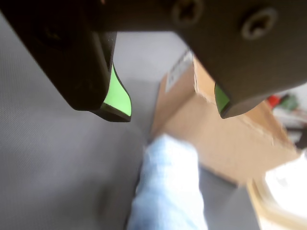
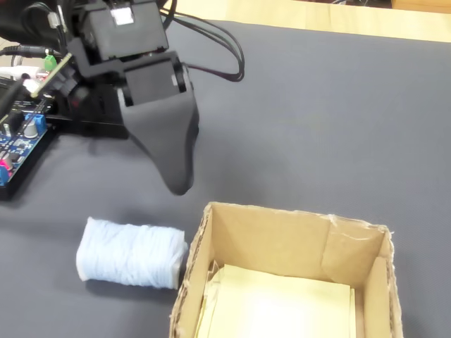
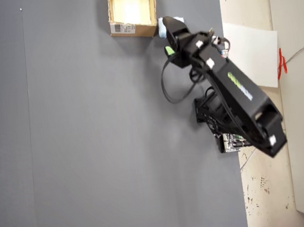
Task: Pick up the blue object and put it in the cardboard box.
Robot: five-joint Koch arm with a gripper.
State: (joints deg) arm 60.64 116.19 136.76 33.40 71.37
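Note:
The blue object point(image 1: 168, 187) is a pale light-blue ribbed roll lying on the grey mat. It lies against the outer wall of the cardboard box point(image 1: 225, 129), as the fixed view shows with the roll point(image 2: 130, 253) left of the box point(image 2: 282, 232). My gripper point(image 1: 171, 111) is open, its green-padded jaws wide apart above the roll and holding nothing. In the fixed view one dark jaw of the gripper point(image 2: 180, 179) hangs above the mat, a little beyond the roll. The overhead view shows the box point(image 3: 130, 29) at the mat's far edge, with the gripper point(image 3: 167, 38) beside its corner.
A blue circuit board point(image 2: 21, 137) and black cables point(image 2: 211, 42) sit near the arm's base point(image 3: 219, 116). The box holds a cream sheet point(image 2: 282, 303). The mat's edge point(image 3: 226, 53) runs close beside the arm.

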